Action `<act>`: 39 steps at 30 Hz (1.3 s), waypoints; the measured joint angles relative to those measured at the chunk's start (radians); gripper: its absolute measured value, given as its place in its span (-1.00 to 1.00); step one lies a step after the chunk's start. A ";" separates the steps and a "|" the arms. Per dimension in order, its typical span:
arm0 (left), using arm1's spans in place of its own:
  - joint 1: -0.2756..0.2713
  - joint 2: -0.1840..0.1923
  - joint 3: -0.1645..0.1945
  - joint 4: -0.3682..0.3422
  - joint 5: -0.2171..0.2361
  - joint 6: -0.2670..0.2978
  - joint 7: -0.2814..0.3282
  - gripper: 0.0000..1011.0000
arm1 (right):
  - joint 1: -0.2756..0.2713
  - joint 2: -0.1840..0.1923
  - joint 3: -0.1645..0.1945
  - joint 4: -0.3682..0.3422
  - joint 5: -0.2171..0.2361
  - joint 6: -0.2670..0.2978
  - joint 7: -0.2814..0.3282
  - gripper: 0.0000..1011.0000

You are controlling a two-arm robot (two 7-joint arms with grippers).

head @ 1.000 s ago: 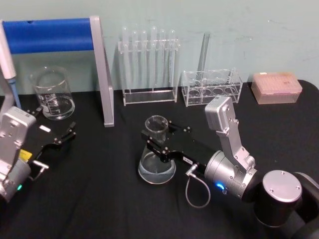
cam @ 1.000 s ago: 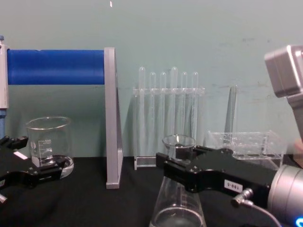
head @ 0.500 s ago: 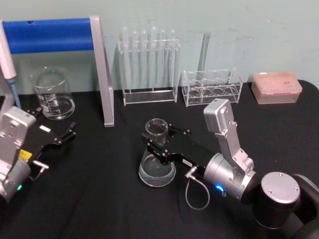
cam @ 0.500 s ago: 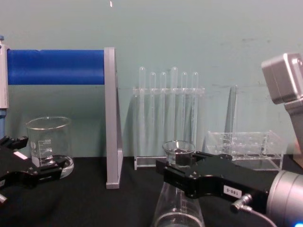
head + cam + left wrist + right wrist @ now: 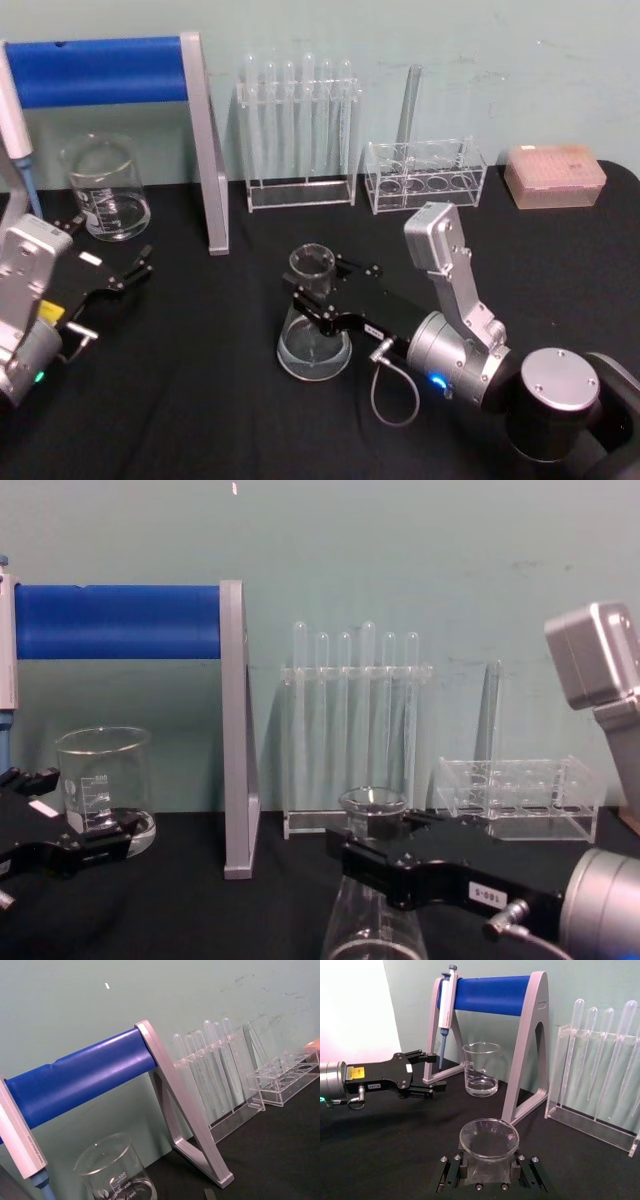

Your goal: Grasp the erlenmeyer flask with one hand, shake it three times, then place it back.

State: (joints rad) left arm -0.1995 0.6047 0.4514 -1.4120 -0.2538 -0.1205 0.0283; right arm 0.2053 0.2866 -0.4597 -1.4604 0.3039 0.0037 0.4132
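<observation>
Erlenmeyer flask [image 5: 313,320] neck clamped between right gripper [image 5: 318,297] jaws, base on table [image 5: 200,400]

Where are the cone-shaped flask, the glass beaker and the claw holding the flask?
erlenmeyer flask [image 5: 314,345], head view, wide base.
beaker [image 5: 103,192], head view, front wall.
right claw [image 5: 312,296], head view, between fingertips at flask's neck.

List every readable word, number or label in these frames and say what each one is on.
"500" and "400": printed scale on the beaker, seen from the left wrist.
White tag on the right gripper, which holds the flask by its neck: too blurred to read.
Yellow label on the left gripper: too small to read.
</observation>
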 joint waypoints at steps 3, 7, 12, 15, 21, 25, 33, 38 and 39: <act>0.000 0.000 0.000 0.000 0.000 0.000 0.000 0.98 | 0.000 0.000 -0.001 0.001 -0.001 0.002 0.001 -0.11; 0.000 0.000 0.000 0.000 0.000 0.000 0.000 0.98 | 0.000 -0.001 -0.001 0.003 0.000 0.003 0.001 -0.11; 0.000 0.000 0.000 0.000 0.000 0.000 0.000 0.98 | 0.000 -0.001 -0.002 0.003 -0.001 0.005 -0.001 -0.11; 0.000 0.000 0.000 0.000 0.000 0.000 0.000 0.98 | 0.000 -0.002 -0.003 0.002 -0.001 0.005 -0.001 -0.11; 0.000 0.000 0.000 0.000 0.000 0.000 0.000 0.98 | -0.001 -0.001 -0.002 0.002 -0.001 0.006 -0.001 -0.11; 0.000 0.000 0.000 0.000 0.000 0.000 0.000 0.98 | -0.001 -0.001 -0.002 0.002 -0.001 0.007 -0.001 -0.10; 0.000 0.000 0.000 0.000 0.000 0.000 0.000 0.98 | -0.001 -0.001 -0.002 0.002 -0.002 0.009 -0.001 0.36; 0.000 0.000 0.000 0.000 0.000 0.000 0.000 0.98 | -0.001 0.000 -0.002 0.002 -0.002 0.009 -0.001 0.71; 0.000 0.000 0.000 0.000 0.000 0.000 0.000 0.98 | -0.001 0.000 -0.002 0.002 -0.002 0.009 -0.001 0.71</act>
State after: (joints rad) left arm -0.1995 0.6047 0.4514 -1.4120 -0.2539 -0.1205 0.0283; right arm 0.2046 0.2861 -0.4621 -1.4584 0.3018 0.0124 0.4120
